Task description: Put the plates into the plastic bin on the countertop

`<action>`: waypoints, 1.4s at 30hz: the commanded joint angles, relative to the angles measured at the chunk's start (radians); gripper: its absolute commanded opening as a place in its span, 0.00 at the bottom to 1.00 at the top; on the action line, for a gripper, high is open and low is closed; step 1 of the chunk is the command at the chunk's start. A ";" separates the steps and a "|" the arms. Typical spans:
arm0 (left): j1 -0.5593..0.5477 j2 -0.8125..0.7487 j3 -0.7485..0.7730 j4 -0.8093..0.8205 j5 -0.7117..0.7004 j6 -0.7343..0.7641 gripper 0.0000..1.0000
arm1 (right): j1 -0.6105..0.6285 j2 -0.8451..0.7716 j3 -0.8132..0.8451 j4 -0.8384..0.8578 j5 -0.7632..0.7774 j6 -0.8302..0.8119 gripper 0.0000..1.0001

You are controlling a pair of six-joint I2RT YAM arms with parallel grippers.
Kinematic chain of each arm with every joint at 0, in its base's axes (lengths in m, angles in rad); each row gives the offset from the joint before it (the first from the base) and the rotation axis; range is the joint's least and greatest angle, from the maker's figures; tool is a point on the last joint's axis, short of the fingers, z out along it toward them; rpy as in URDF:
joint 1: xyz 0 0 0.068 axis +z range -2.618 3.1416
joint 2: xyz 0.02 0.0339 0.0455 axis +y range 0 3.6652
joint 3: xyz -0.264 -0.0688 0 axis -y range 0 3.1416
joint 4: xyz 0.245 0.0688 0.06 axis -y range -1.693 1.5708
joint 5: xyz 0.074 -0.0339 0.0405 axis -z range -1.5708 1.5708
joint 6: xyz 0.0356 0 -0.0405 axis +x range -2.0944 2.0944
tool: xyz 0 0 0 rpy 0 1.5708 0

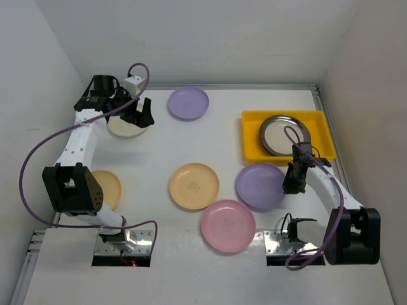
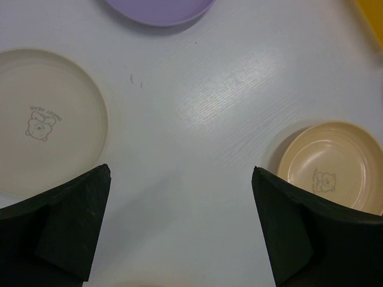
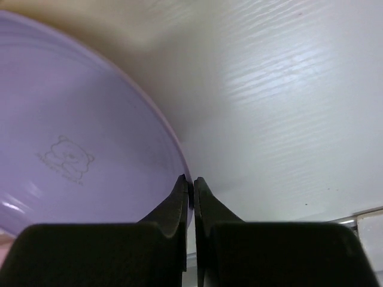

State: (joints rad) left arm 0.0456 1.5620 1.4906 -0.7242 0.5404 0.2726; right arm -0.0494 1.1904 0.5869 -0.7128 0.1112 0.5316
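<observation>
Low on the white countertop [image 1: 159, 152], my right gripper [image 1: 294, 184] [image 3: 191, 181] is shut on the right rim of a lilac plate [image 1: 259, 185] [image 3: 72, 149]. The yellow plastic bin [image 1: 252, 136] at the back right holds a dark-grey-rimmed plate [image 1: 284, 135]. My left gripper [image 1: 141, 114] [image 2: 179, 170] hangs open at the back left beside a cream plate [image 1: 124, 127] [image 2: 48, 119], with only bare countertop between its fingers. Other plates lie loose: lilac [image 1: 188, 103] [image 2: 161, 9], pale orange [image 1: 194, 186] [image 2: 332, 164], pink [image 1: 227, 225], and a second pale orange one [image 1: 109, 189] partly hidden by the left arm.
White walls close in the countertop at the back and on both sides. A thin metal edge [image 1: 331, 136] runs just right of the bin. A corner of the yellow bin [image 2: 374, 18] shows in the left wrist view. Purple cables loop off both arms.
</observation>
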 commanded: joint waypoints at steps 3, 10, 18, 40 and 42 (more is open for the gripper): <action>-0.001 -0.046 -0.007 0.009 0.026 0.007 1.00 | 0.074 -0.083 0.043 -0.054 -0.066 0.007 0.00; -0.001 -0.046 -0.007 0.009 0.016 0.016 1.00 | 0.151 -0.123 0.194 -0.142 -0.257 -0.068 0.00; -0.001 -0.037 -0.007 0.009 0.007 0.025 1.00 | 0.136 -0.127 0.335 -0.010 -0.331 -0.048 0.00; 0.069 0.018 0.002 0.000 -0.042 0.025 1.00 | -0.299 0.535 0.634 0.296 -0.128 0.019 0.28; 0.069 0.018 0.002 0.000 -0.042 0.025 1.00 | -0.296 0.551 0.666 0.262 -0.174 -0.051 0.74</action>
State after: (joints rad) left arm 0.1005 1.5757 1.4830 -0.7246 0.4923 0.2871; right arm -0.3481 1.7374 1.1755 -0.4278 -0.0479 0.5667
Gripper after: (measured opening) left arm 0.997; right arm 0.420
